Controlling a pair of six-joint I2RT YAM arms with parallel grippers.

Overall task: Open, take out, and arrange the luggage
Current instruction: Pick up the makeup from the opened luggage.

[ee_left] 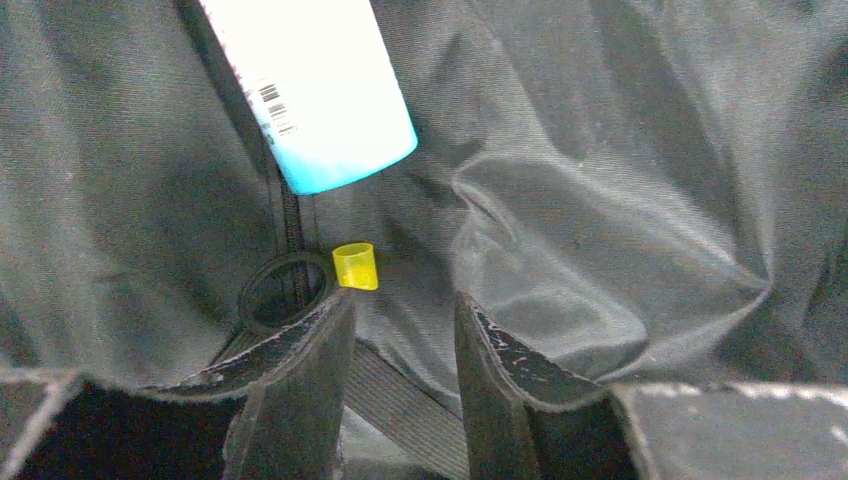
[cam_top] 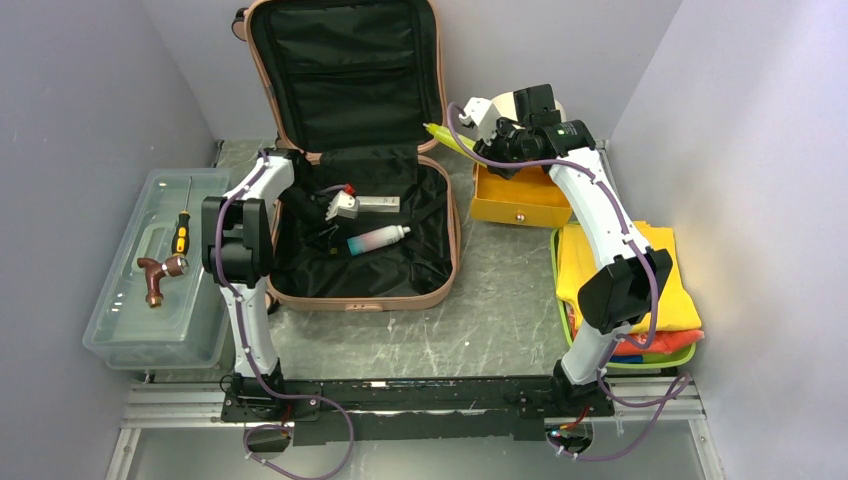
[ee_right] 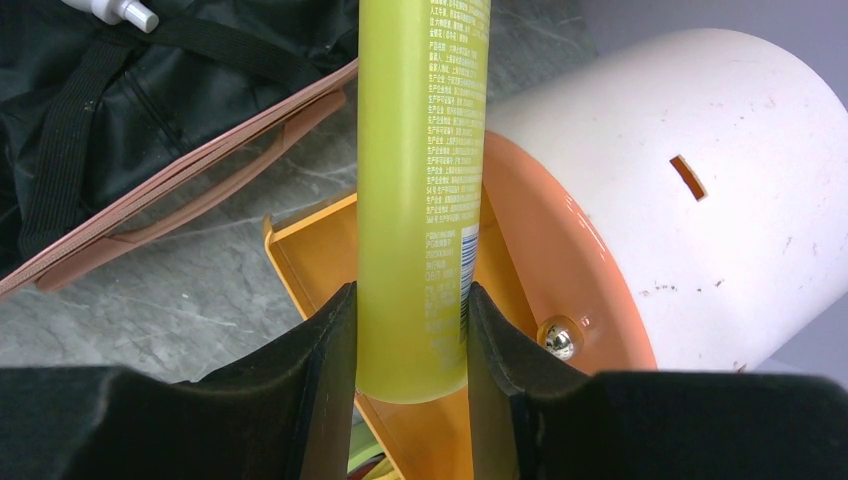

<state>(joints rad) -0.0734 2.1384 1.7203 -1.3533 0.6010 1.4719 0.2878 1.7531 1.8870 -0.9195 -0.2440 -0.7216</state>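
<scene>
At the back of the table (cam_top: 500, 300) the luggage (cam_top: 345, 80) lies open, its lid propped against the wall (cam_top: 560, 40). Inside, over the black lining (ee_left: 620, 200), the left gripper (ee_left: 400, 305) hangs with fingers spread and nothing between them, near a small yellow cap (ee_left: 355, 266) and a blue-and-white tube (ee_left: 320, 90). Right of the case, the right gripper (ee_right: 410, 300) pinches a yellow-green tube (ee_right: 420, 150) above an orange drawer (ee_right: 310, 250), beside a white cylinder (ee_right: 700, 150).
</scene>
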